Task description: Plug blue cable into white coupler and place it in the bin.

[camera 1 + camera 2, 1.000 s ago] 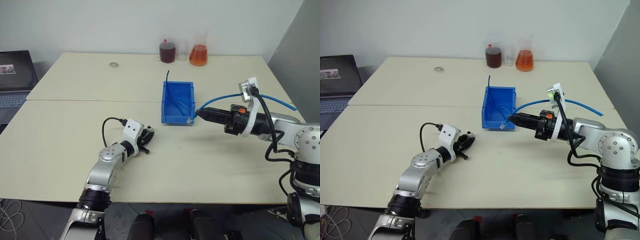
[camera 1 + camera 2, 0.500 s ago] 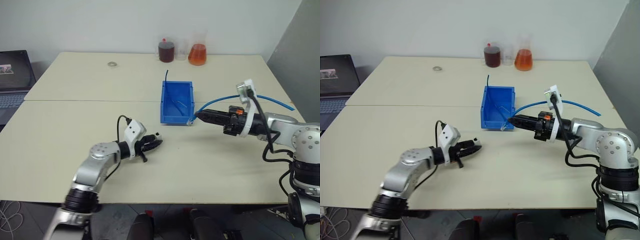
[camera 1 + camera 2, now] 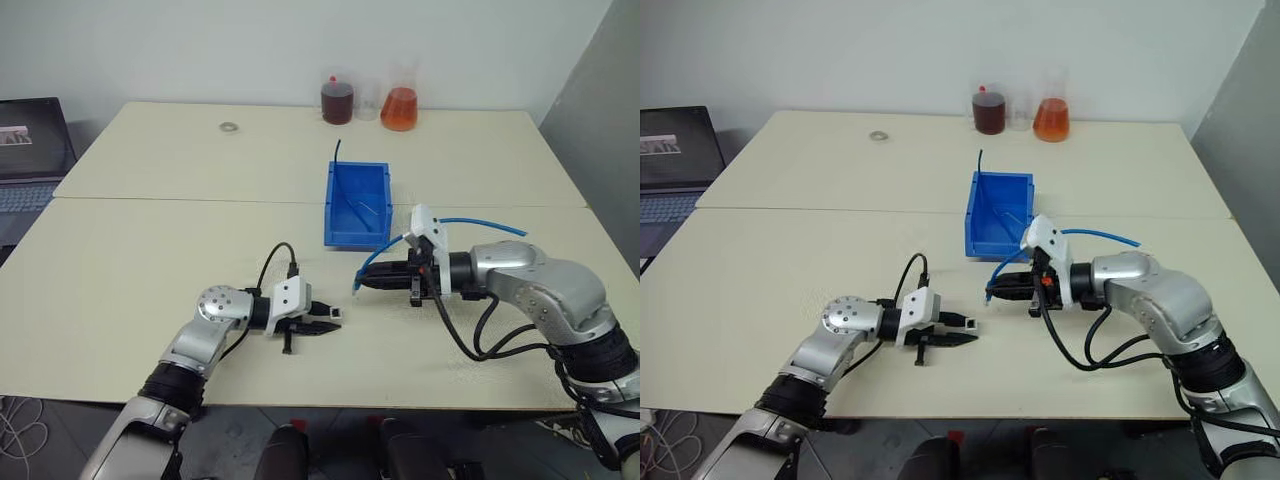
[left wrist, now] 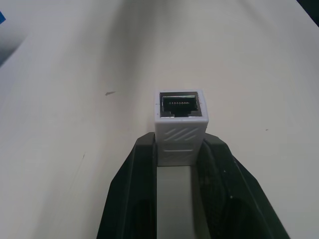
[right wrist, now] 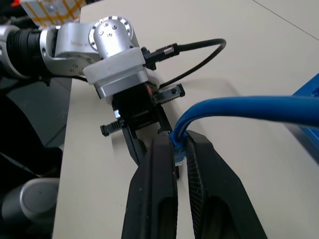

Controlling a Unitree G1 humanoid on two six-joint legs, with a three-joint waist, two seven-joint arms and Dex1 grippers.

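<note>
- Left tool [image 3: 330, 321]: clamped on the white coupler [image 4: 180, 127], low over the near half of the counter [image 3: 150, 260], pointed toward the counter's right edge.
- White coupler: small squared plastic block, smooth with moulded hatching on one face; held by its rear half between two black fingers [image 4: 134, 184]; dark socket with a row of metal contacts facing outward, clear of the pads.
- Right tool [image 3: 362, 283]: closed on the blue cable [image 5: 239, 107] close behind its plug end, pointed toward the counter's left edge, just in front of the bin [image 3: 331, 205].
- Blue cable: thin, glossy, flexible light-blue cord; arches up out of the fingers and trails toward the counter's right edge. Plug largely hidden between the fingers; its orientation cannot be told.
- Governing relation: the two tools nearly tip to tip but apart, a short gap open between plug end and socket. Long axes of both roughly along the counter's near edge and opposed. Cable end slightly farther from the near edge than the socket, judged from the head views; some offset likely to need closing before insertion.
- Step in hand, as judged: alignment for mating; not yet plugged.
- Bin: bright blue rigid plastic, rectangular, open-topped, near mid-counter; a thin wire-like item inside, not identifiable. Nearer the right arm.
- Risk: cord flex letting the plug skew at the socket mouth.
</note>
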